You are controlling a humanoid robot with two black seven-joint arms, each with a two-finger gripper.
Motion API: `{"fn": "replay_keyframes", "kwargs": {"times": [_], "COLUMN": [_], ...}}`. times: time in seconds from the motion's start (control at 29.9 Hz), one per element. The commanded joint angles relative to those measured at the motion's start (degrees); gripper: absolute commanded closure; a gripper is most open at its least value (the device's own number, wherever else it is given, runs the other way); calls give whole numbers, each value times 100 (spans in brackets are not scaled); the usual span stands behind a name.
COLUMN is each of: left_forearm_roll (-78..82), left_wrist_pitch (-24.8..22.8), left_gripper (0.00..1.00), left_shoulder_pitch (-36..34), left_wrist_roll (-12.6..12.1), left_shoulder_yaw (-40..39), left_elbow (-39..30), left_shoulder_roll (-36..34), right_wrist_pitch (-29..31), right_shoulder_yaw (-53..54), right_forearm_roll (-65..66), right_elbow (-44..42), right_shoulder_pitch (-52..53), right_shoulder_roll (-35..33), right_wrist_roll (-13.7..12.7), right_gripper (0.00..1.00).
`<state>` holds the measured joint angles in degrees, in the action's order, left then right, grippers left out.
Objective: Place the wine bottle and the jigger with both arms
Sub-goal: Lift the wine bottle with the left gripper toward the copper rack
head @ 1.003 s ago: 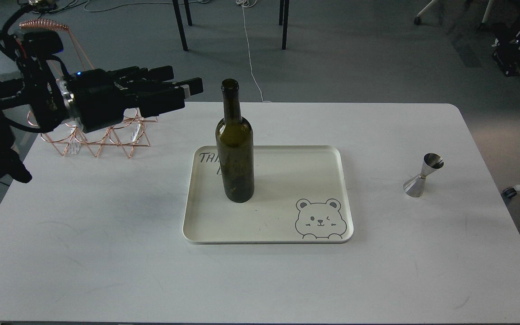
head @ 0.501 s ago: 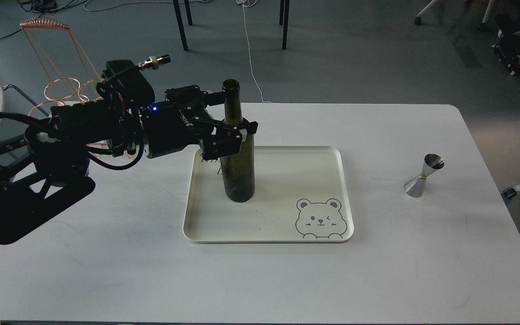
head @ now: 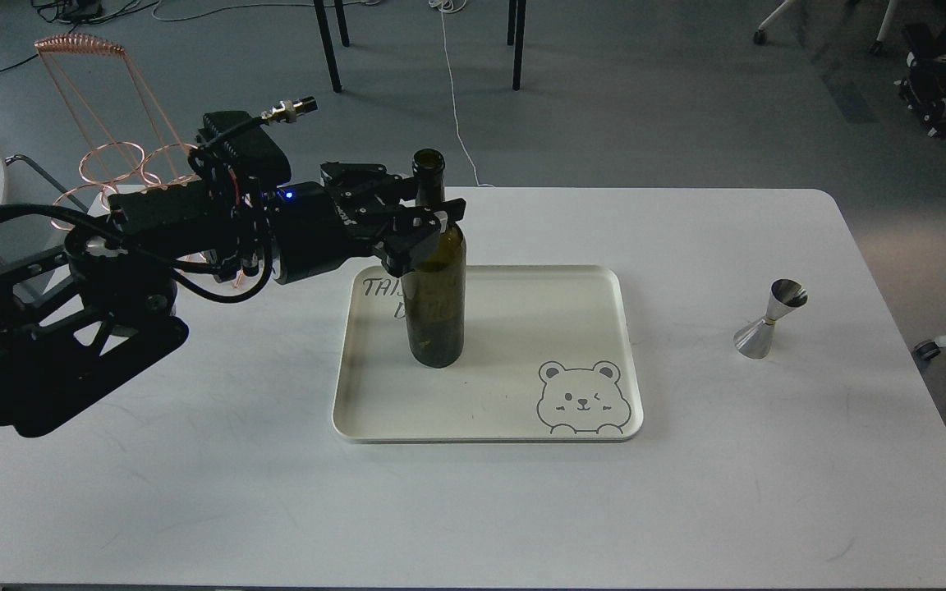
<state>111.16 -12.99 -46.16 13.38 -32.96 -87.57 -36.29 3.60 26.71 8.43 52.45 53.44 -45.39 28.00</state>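
White table (head: pixel 194 492) carries a cream tray (head: pixel 596 328); the bottle (head: pixel 436 304) stands upright on its left part. Our left gripper (head: pixel 428 220) is clamped around the bottle's shoulder. The jigger (head: pixel 769 320) stands well right of the tray.

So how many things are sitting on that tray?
1: the wine bottle, upright on the tray's left half, with the left gripper at its shoulder. The jigger stands off the tray, on the table to the right.
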Motion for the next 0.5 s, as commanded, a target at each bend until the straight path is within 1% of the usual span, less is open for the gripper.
{"fn": "replay_keyframes", "kwargs": {"times": [0.0, 0.1, 0.23, 0.3, 0.37, 0.47], "left_forearm_roll": [-7, -16, -497, -989, -1350, -1510], "left_wrist_pitch": [42, 138, 86, 51, 42, 42], "left_gripper": [84, 87, 87, 87, 87, 87], "left_shoulder_pitch": [1, -25, -104, -200, -445, -710], "left_wrist_roll": [-37, -37, -37, -37, -29, 42], "left_shoulder_yaw": [-70, -219, -615, -721, -669, -633], "left_elbow": [-6, -15, -85, -155, -164, -77], "left_shoulder_roll": [-19, -97, -440, -764, -1133, -1582], "right_wrist_pitch": [0, 0, 18, 18, 18, 18], "right_shoulder_yaw": [0, 18, 62, 62, 62, 62], "right_forearm_roll": [0, 0, 0, 0, 0, 9], "right_elbow": [2, 10, 2, 10, 10, 10], "right_shoulder_pitch": [0, 9, 9, 9, 9, 9], "right_shoulder_roll": [-5, -5, -14, -14, -5, -5], "right_wrist_roll": [0, 0, 0, 0, 0, 0], "right_gripper": [4, 4, 4, 4, 4, 4]}}
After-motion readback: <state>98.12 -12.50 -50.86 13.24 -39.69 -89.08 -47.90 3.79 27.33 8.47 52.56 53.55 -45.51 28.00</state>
